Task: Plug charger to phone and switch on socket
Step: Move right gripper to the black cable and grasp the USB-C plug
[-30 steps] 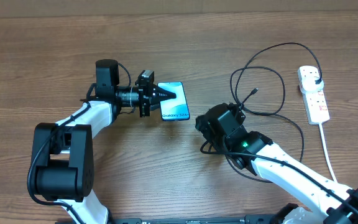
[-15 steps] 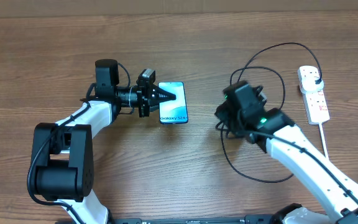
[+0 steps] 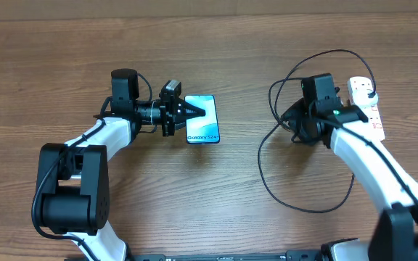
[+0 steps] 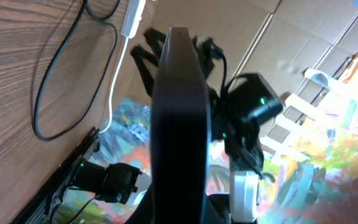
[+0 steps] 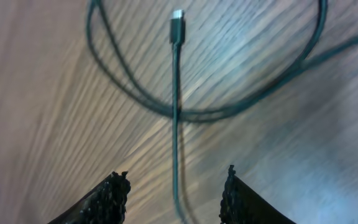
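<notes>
The phone has a light blue screen and sits left of centre; in the left wrist view it shows edge-on as a dark slab. My left gripper is shut on its left edge. The charger, a thin black cable, loops across the right half and ends in a black plug in the socket, a white strip at the far right. My right gripper hovers open above the cable. In the right wrist view the cable runs between its fingers, and the connector tip lies ahead.
The socket's white cord runs toward the front right edge. The cable's lower loop lies on the wood in front of my right arm. In the left wrist view the right arm and the cable loop show behind the phone.
My right arm has swung from the table's middle back and to the right, and now hovers over the cable's connector end. The phone shifted slightly left early on. The left arm stays still.
</notes>
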You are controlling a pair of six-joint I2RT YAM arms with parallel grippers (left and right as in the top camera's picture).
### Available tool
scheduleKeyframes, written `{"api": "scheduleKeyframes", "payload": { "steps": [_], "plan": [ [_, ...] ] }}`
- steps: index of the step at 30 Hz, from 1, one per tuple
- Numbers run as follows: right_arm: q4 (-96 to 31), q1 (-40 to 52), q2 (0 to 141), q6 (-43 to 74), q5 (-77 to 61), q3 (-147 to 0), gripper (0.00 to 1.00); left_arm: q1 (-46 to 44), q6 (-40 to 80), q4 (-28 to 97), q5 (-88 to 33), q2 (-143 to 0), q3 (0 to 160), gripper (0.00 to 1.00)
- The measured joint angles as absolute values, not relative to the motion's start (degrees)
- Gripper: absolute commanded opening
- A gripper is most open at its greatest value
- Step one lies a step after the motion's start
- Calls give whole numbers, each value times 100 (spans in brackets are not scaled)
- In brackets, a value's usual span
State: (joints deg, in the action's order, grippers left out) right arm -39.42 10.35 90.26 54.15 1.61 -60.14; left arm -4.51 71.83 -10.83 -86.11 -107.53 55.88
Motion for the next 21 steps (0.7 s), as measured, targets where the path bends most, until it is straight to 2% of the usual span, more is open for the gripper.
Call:
{"api": "scheduleKeyframes", "payload": {
  "steps": [14,18,21],
  "plan": [
    [-2543,1026,10628,5116,698,-6132,49,-451,7183,-1076,-8571,-10753,5588,4],
    [-2408,1026,10665,5098,875,-6136,42,-451,7183,-1076,-8571,-10753,5588,4],
    [-2405,1057,10735,5094,941,-6163,41,-451,7183,-1076,-8569,-10753,5588,4]
  ]
}}
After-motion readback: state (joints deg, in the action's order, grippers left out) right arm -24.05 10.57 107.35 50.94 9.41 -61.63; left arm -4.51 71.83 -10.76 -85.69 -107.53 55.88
